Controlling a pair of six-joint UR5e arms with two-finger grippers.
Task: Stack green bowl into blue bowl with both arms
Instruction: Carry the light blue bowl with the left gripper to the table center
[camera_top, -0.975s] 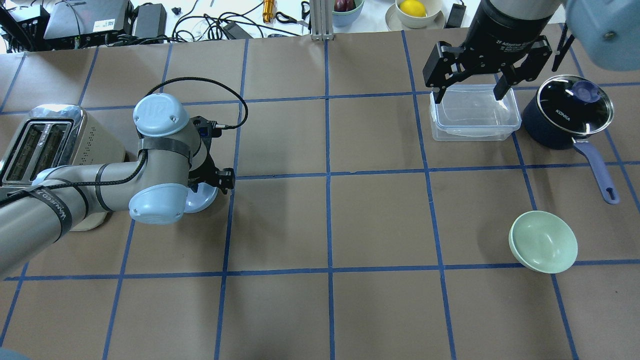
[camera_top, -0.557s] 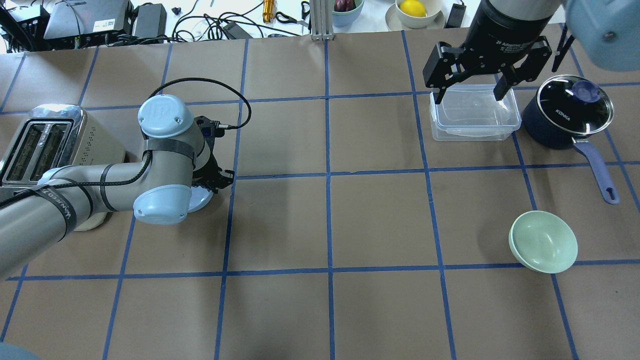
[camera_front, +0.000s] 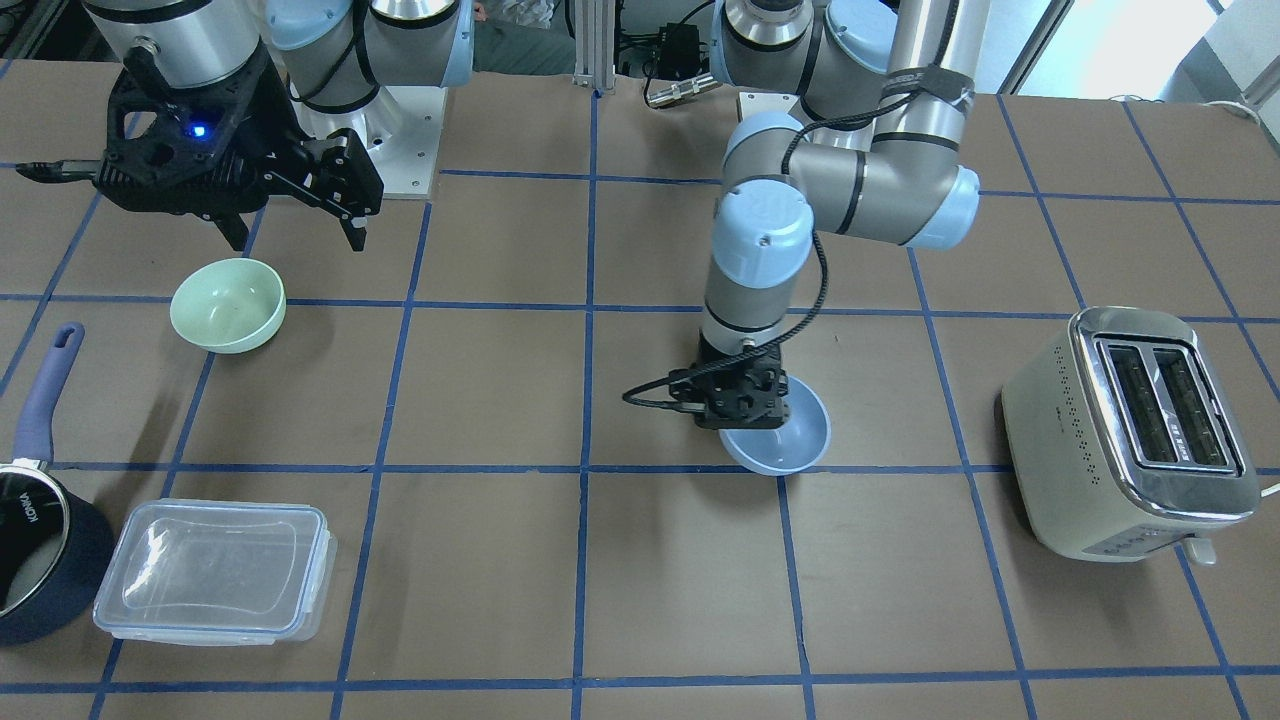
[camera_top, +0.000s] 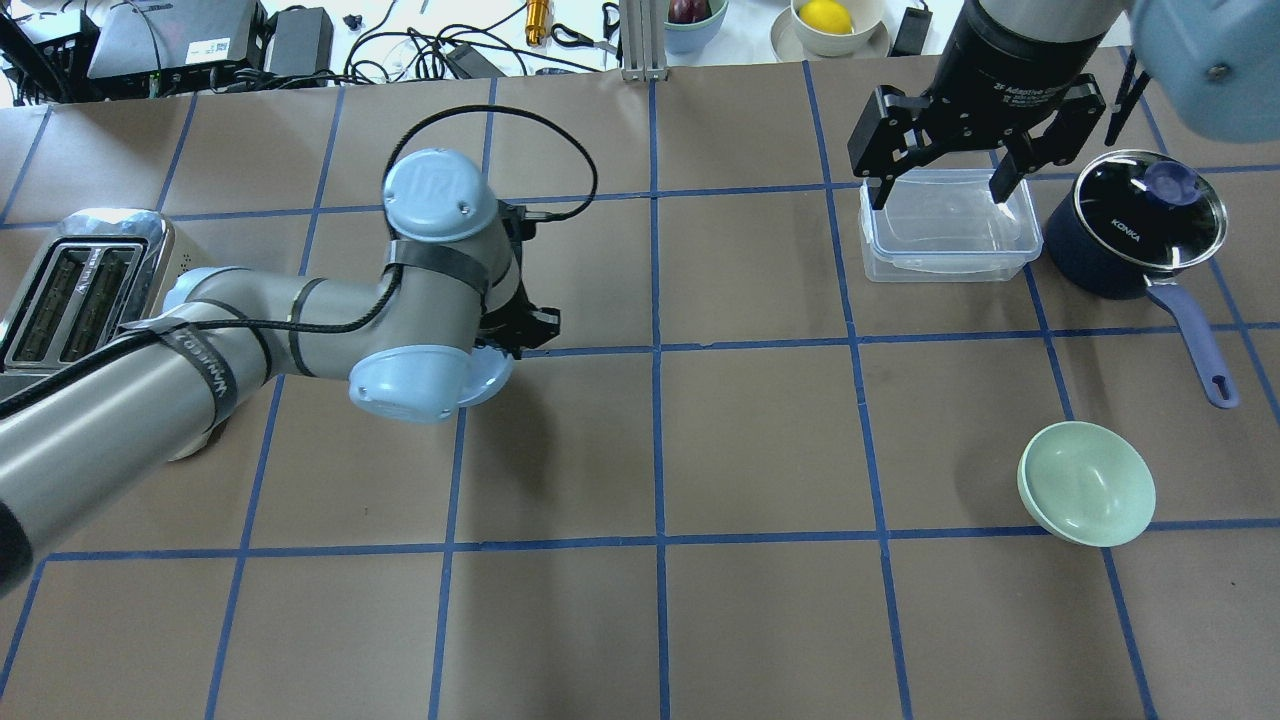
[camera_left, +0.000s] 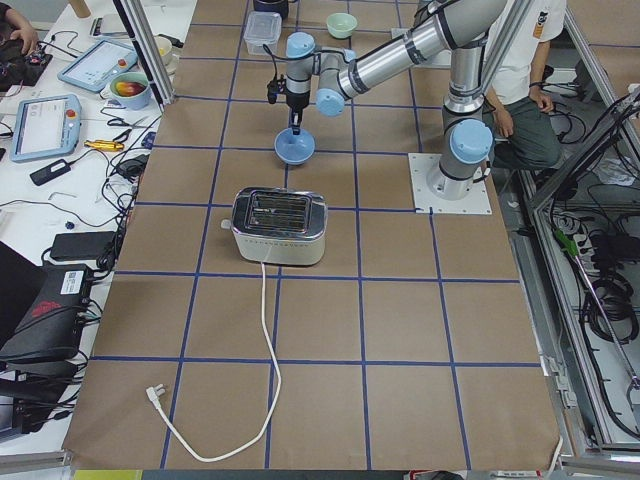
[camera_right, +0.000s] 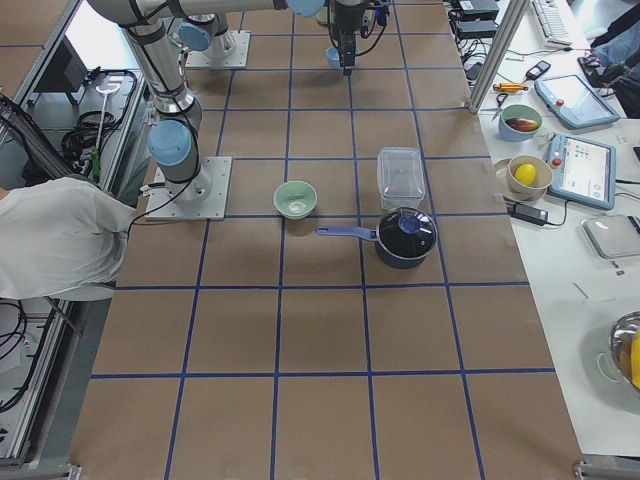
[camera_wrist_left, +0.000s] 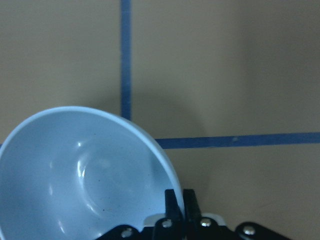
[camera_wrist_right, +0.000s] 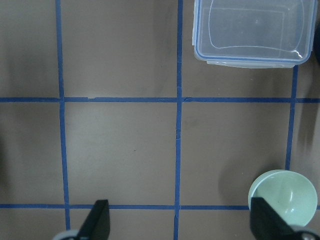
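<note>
My left gripper is shut on the rim of the blue bowl. It holds the bowl tilted, seemingly just off the table, left of centre; the bowl also shows in the front view. In the overhead view the left arm hides most of the blue bowl and the left gripper. The green bowl sits upright and empty on the table at the right; it also shows in the front view and the right wrist view. My right gripper hangs open and empty, high above the table, apart from the green bowl.
A cream toaster stands at the far left. A lidded clear plastic container and a dark navy saucepan, its handle pointing toward the green bowl, stand at the back right. Cables and devices lie beyond the table's far edge.
My left arm has carried the blue bowl to the right, away from the toaster toward the table's middle. The right arm and the green bowl have not moved.
</note>
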